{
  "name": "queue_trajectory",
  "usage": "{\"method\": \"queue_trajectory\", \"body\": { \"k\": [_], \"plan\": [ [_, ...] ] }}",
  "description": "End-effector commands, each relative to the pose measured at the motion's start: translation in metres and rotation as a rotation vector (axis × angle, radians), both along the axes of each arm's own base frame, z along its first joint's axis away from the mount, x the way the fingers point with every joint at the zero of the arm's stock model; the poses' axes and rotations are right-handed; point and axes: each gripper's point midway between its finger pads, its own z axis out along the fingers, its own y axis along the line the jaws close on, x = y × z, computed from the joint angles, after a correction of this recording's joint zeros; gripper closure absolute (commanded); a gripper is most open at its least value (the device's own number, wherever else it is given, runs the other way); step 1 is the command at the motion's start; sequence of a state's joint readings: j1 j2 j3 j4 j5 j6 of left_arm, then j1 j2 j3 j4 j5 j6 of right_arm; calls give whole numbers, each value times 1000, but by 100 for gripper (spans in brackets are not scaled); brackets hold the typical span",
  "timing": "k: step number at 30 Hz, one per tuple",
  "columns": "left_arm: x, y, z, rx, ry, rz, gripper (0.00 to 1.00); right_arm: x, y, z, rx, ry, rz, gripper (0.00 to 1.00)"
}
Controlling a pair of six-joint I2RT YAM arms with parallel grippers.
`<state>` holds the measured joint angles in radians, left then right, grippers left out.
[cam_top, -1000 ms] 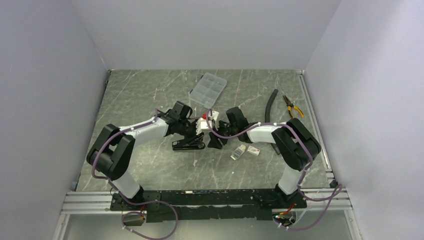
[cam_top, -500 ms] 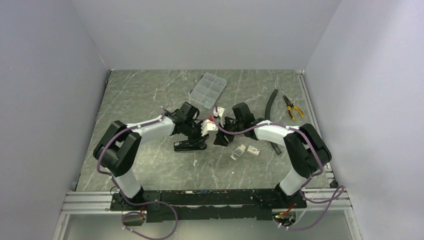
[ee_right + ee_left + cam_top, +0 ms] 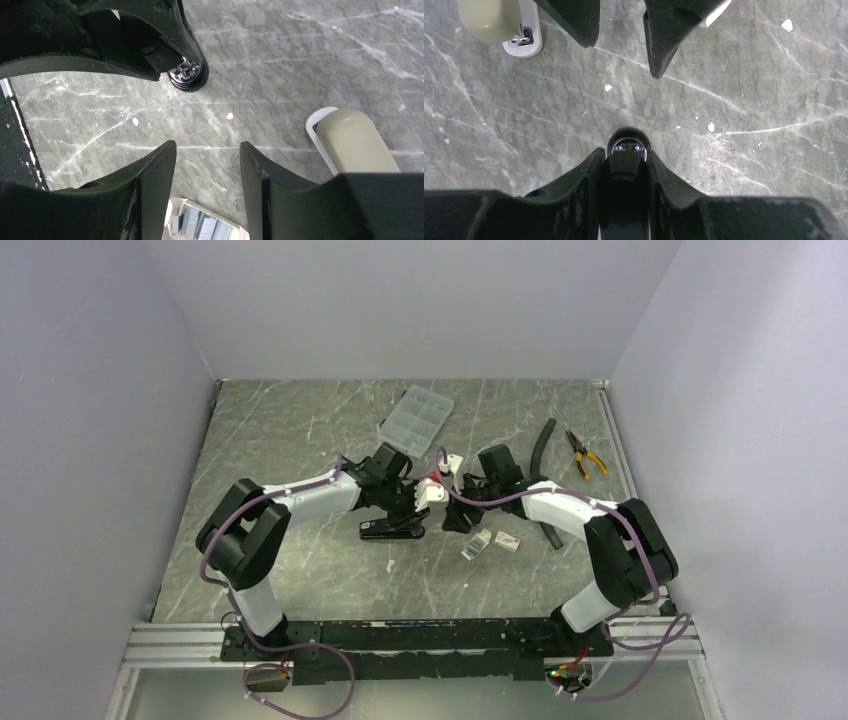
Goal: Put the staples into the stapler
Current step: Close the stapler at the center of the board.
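left hand [image 3: 624, 152] clamped on the nose of a black chrome-tipped stapler [image 3: 187, 75] lying on the grey marble table [image 3: 749, 125], right hand [image 3: 206, 150] fingers apart, empty, above what seems an open white cardboard tray [image 3: 176, 204] of silvery staples [image 3: 200, 227]

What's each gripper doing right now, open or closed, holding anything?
Left gripper: closed on the stapler.
Right gripper: open, holding nothing.

Matt grey marble-look tabletop [image 3: 749, 165], smooth. Glossy black stapler [image 3: 626, 165] with shiny metal nose. Silvery metal staples [image 3: 200, 227] in white cardboard tray [image 3: 171, 212].
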<state>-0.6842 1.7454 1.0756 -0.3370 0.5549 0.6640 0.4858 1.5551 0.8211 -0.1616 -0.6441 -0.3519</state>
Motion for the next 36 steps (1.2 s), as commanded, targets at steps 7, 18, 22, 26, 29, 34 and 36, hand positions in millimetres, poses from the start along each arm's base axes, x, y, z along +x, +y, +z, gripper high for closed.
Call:
{"method": "queue_trajectory", "body": {
  "k": [7,18,22,26,29,34,36],
  "plan": [
    [-7,24,-4,106,-4,36,58,33,-1,71,145,-198,-10,47],
    [-7,19,32,41,-53,24,5,40,-12,71,130,-220,-45,48],
    [-7,25,42,33,-69,22,6,43,-17,72,129,-233,-58,49],
    [1,36,45,20,-55,39,17,44,-18,70,125,-228,-63,50],
    [6,38,45,28,-32,38,32,45,-19,68,123,-223,-64,51],
    [6,34,40,29,-4,30,39,46,-22,65,121,-213,-69,51],
    [6,33,38,28,2,32,40,46,-23,64,121,-209,-70,52]
  ]
}}
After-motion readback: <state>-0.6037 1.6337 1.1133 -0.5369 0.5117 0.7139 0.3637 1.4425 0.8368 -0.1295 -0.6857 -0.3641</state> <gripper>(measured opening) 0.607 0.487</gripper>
